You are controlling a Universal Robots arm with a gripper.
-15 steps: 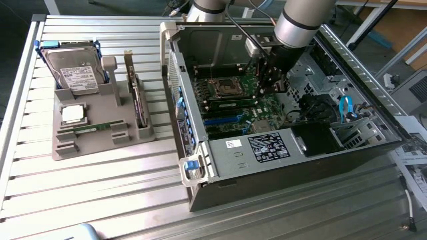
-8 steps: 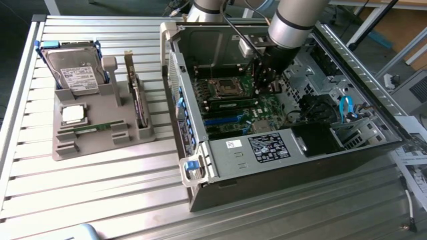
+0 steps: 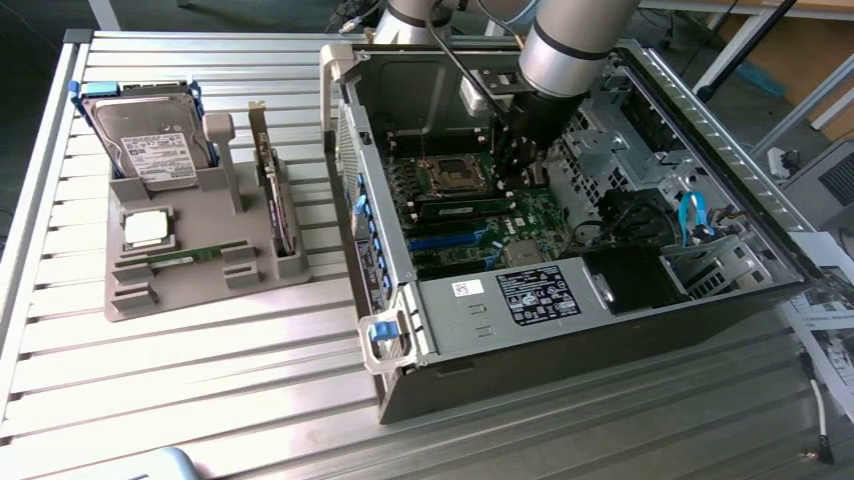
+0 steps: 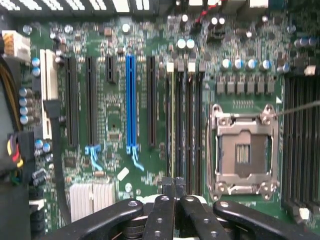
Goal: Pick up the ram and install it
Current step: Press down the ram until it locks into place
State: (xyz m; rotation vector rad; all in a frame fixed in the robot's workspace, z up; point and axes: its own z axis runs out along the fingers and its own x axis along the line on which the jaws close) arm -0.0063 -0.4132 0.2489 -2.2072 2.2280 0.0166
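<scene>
Item: my gripper (image 4: 174,192), fingers closed together, holding nothing visible, hanging over the motherboard (image 4: 115,100) inside the open computer case (image 3: 441,310). Item: ram (image 3: 198,255), lying flat in the grey holder (image 3: 200,290) outside the case, well apart from me.

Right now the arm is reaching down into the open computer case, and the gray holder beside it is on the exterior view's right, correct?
Not quite. The arm does reach into the open computer case, but the gray holder sits on the exterior view's left, as the exterior view shows.
</scene>
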